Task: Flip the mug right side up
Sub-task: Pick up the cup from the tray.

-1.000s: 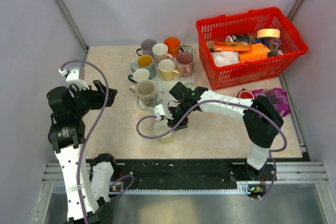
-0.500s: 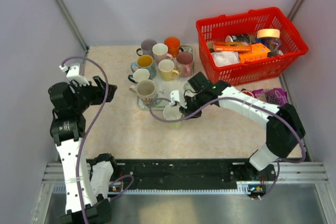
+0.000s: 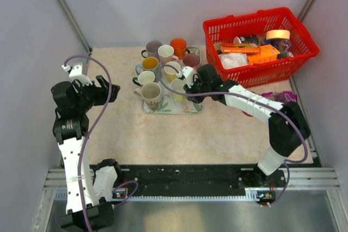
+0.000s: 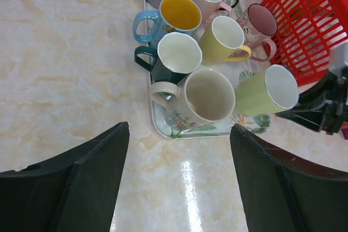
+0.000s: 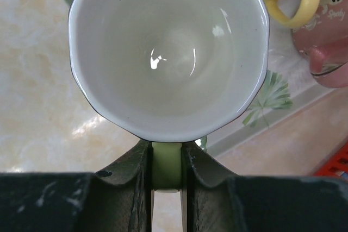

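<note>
While the left gripper (image 4: 177, 134) hangs over the table (image 4: 65, 52) with jaws spread wide, the tray (image 4: 162, 132) of mugs sits mid-table. Over the tray's right near corner, the green mug (image 4: 254, 97) is tilted, its handle pinched in the right gripper's (image 5: 167, 158) narrow jaws.

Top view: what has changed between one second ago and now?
The right gripper, shut on the handle of the light green mug, carried it from the bare table in front of the tray to the tray's near right corner. The left gripper, open, hardly moved; the other mugs kept their places.
</note>
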